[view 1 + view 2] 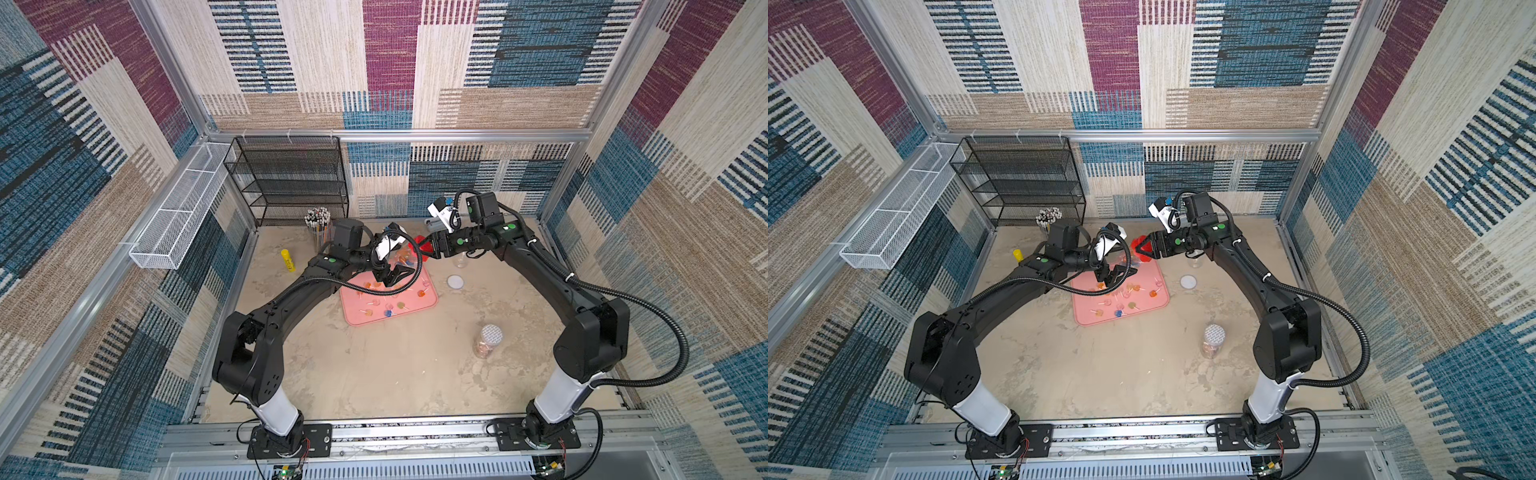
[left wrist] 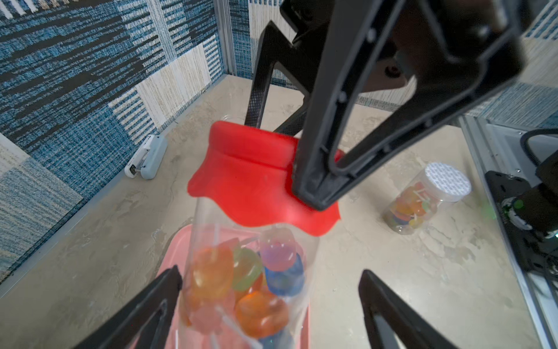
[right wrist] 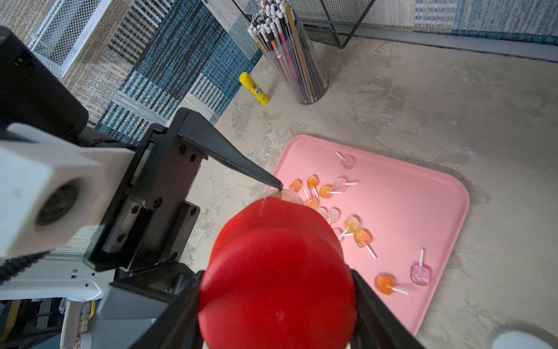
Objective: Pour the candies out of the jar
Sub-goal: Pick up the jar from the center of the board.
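Left end effector (image 2: 270, 272) is spread around the clear jar (image 2: 229, 235) of candies (image 2: 259, 314), held over the pink tray (image 3: 437, 193). Right end effector (image 3: 276, 290) pinches its red cap (image 2: 256, 169). Uncapping seems in hand; next, the left must clamp the jar. About thirteen loose candies lie on one tray. Rightmost, one sealed jar (image 2: 419, 205) stands on the table (image 1: 374, 374).

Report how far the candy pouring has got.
Done: some lollipops already lie scattered on the pink tray. In hand: the right gripper is shut on the red lid of a clear jar above the tray; the left gripper stands open around its body. Left: that jar is capped and holds lollipops yet to pour, and a white-lidded jar stands unopened with candies inside.
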You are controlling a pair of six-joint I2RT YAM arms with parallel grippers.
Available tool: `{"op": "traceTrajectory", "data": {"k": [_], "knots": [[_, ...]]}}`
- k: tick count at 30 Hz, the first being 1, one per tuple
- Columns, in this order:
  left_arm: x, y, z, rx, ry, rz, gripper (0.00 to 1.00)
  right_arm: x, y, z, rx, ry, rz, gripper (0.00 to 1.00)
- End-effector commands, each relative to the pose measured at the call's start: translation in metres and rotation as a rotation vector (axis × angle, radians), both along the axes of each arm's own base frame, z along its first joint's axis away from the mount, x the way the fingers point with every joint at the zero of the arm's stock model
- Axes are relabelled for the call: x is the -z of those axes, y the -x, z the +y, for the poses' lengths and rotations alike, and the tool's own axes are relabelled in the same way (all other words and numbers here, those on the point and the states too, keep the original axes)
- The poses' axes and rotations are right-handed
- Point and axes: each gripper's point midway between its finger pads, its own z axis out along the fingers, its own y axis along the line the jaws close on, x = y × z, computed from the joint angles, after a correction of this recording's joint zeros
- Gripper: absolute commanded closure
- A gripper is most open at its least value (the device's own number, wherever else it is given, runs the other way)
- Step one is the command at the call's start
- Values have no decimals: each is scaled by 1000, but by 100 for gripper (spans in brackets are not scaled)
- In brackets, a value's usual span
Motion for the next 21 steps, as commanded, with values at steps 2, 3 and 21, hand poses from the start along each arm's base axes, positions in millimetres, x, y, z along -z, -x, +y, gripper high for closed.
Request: {"op": "traceTrajectory", "data": {"k": [2, 3, 21], "knots": [[7, -3, 1, 9, -58, -33, 6, -12, 8, 5, -48, -43, -24, 58], [7, -4, 1, 9, -60, -36, 6, -12, 8, 5, -47, -43, -25, 58], [12, -14, -4, 4, -67, -27, 11, -8, 17, 7, -69, -74, -3, 59]]}}
